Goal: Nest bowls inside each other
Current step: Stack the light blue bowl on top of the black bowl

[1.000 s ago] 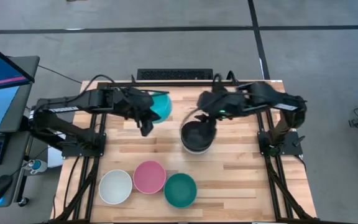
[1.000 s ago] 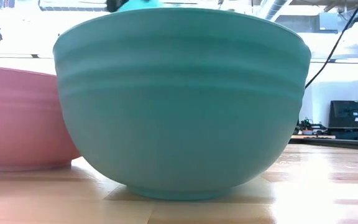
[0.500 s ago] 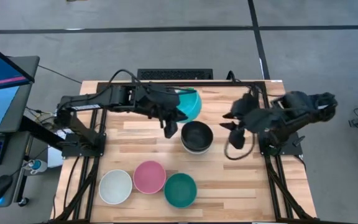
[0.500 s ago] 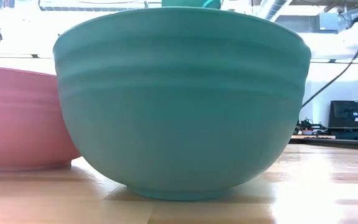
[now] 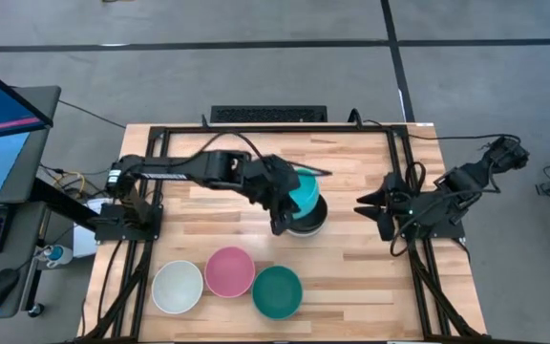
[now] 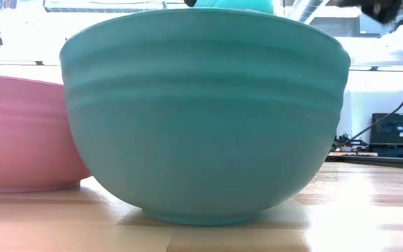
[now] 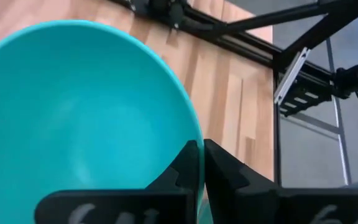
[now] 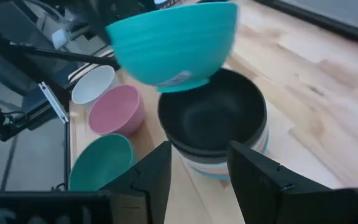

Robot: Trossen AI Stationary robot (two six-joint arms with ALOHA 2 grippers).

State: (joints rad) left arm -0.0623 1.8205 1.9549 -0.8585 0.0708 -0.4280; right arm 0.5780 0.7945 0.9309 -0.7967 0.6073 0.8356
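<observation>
Stack [image 8: 219,134] sits right under my cyan bowl [image 8: 173,46], rim pinched in left gripper [image 7: 201,163]; bowl tilted, above stack. Right gripper [image 8: 194,165] open, empty, well off stack.

Bright, even light; backlit low view

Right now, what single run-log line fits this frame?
left gripper: shut on cyan bowl, held tilted over stack | right gripper: open, beside stack | white bowl, pink bowl, teal bowl: loose
</observation>
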